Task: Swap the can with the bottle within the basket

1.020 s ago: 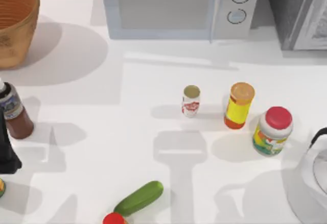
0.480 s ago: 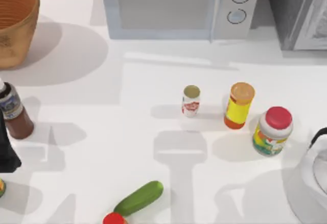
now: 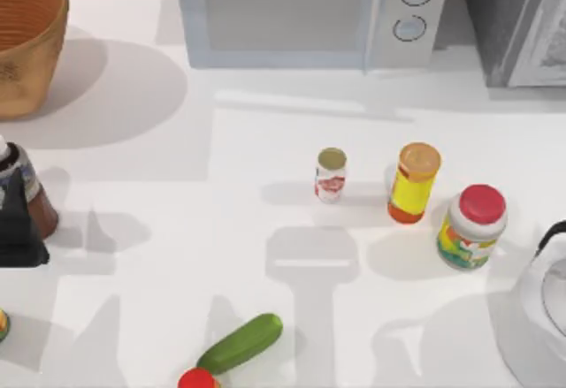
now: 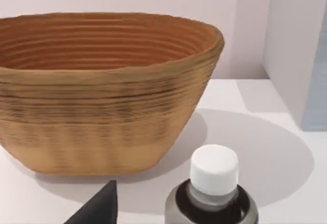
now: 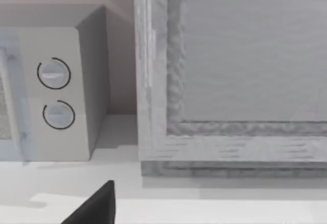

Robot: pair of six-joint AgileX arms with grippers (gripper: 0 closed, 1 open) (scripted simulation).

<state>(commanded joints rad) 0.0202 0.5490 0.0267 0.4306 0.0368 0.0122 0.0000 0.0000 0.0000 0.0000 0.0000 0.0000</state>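
Top view, left edge of the white bench (image 3: 177, 229): my left end effector (image 3: 19, 233) sat against the dark reddish-brown sauce bottle with the grey-blue label and white cap (image 3: 26, 195), overlapping its near side. Whether its fingers were closed on the glass could not be told; the left wrist view gave one dark fingertip (image 4: 99, 206) beside the bottle's cap (image 4: 214, 169) and nothing of the grip itself.

The large round orange-brown woven basket (image 3: 26, 48) stood at the far-left corner, apart from the bottle and beyond it; in the left wrist view its deep wall (image 4: 102, 117) rose directly behind the cap.

The small white can with red label and olive-gold top (image 3: 331, 176) stood upright mid-bench, well apart from my left end effector, with a yellow orange-capped bottle (image 3: 413, 183) near it on the right.

Judged risks: an off-centre contact could tip the tall, narrow bottle, and a low carry could strike the basket's high rim.

My right end effector (image 5: 92, 206) was parked, facing the microwave dials; its opening could not be told either
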